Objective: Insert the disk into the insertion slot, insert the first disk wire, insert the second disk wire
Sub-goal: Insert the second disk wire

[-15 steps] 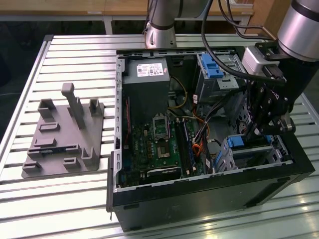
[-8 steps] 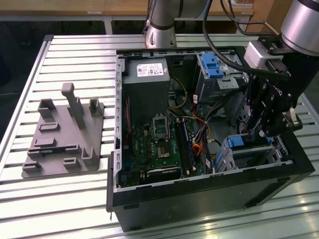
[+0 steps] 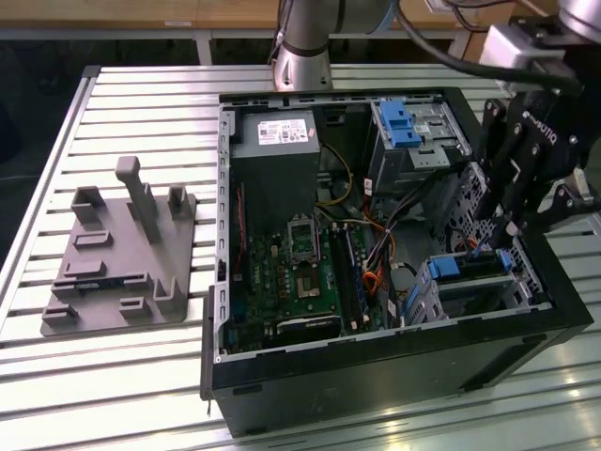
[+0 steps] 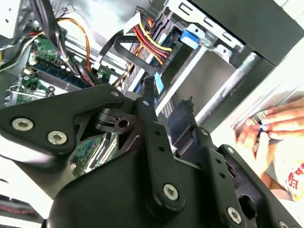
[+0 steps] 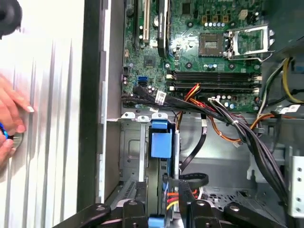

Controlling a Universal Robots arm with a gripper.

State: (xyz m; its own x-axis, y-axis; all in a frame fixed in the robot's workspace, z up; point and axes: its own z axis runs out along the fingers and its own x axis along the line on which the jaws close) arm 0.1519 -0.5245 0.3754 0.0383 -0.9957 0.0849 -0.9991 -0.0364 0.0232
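In the exterior view, left of the gripper, the disk sat in the slot at the case's near right corner, its blue carrier bright against the grey metal. The claw held nothing. Loose wires crowded the slot and could snag, and a tilted plug might jam.

A silver desk with long ridges fills most of the frame, and light shines off its lower part. Along the top edge there are light wooden boards above a dark gap.
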